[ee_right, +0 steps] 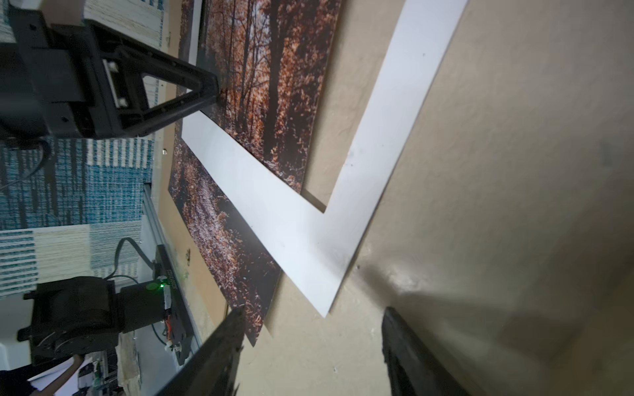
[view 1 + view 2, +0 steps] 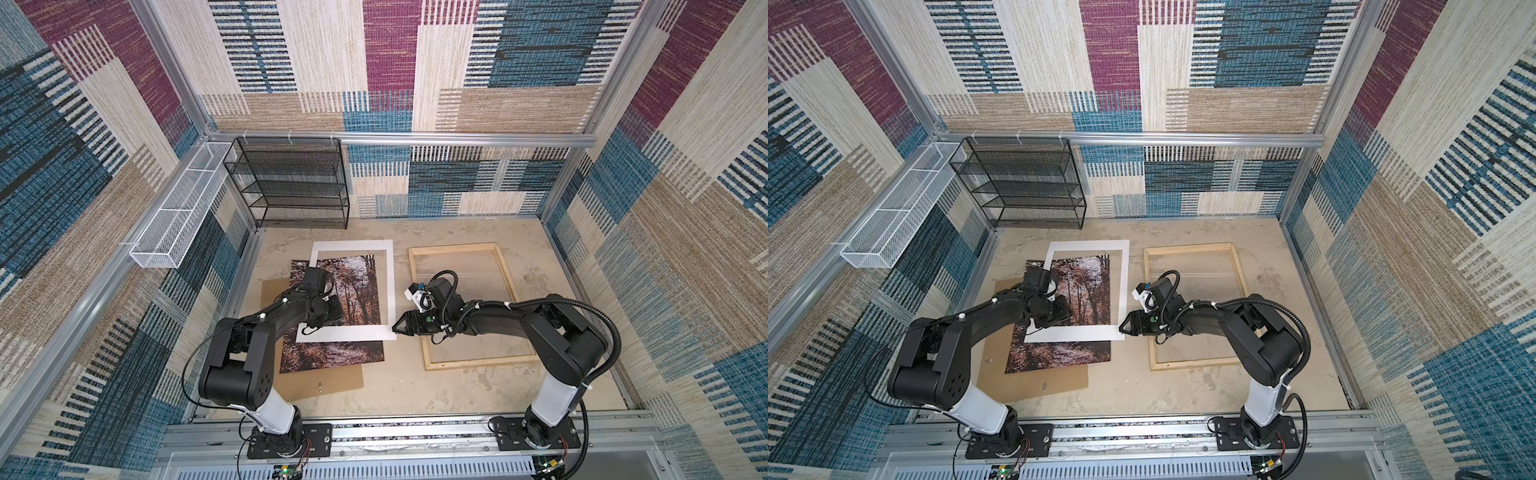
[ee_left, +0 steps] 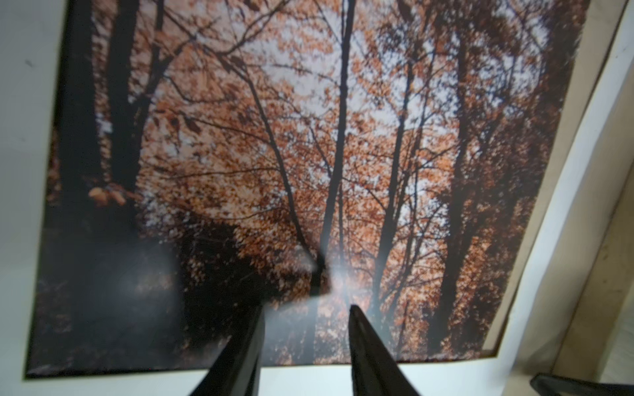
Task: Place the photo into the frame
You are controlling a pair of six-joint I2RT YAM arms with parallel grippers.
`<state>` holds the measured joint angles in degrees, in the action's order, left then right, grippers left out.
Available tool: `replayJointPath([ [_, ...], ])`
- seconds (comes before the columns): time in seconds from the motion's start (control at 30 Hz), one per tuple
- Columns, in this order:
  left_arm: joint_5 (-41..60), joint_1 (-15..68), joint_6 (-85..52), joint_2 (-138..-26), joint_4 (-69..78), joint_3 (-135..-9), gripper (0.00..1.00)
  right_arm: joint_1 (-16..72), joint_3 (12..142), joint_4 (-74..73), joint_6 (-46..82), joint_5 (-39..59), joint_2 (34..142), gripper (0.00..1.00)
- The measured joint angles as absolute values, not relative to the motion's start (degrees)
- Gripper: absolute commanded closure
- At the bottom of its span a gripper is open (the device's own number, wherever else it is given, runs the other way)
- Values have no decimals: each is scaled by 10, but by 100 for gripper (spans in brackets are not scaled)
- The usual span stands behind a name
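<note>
Autumn woodland fills the photo: dark trunks, rust-orange leaves, pale sky between the branches, and a leaf-strewn path at its near end. It lies flat and face up on the left part of the tabletop, resting on a brown backing board. A white mat lies on top of it, offset toward the far right, so the print's near strip and left margin show outside the mat. Its long axis runs from the robot's side toward the back wall, treetops farthest from the bases. The frame lies to its right, apart from it, with its long axis the same way. The left end effector is over the print inside the mat's window, fingers parted with nothing between them; whether they touch the paper I cannot tell. The right end effector sits just beside the mat's near right corner, jaws wide and empty
</note>
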<state>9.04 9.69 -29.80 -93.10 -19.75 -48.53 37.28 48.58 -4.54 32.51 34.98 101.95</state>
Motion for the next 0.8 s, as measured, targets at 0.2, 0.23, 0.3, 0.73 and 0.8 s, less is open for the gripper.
replayJointPath([
  [0.2,88,103,-309,-927,-184,-484,56,379,488,-62,374,368,1032,33],
  [0.23,85,108,-311,-920,-180,-483,54,380,489,-61,379,368,1033,33],
  [0.3,84,123,-314,-910,-197,-484,53,380,494,-61,388,364,1037,33],
  [0.73,107,256,-360,-953,-218,-530,57,381,498,-63,414,356,1044,34],
  [0.8,108,269,-363,-968,-206,-538,58,381,495,-66,420,356,1043,34],
])
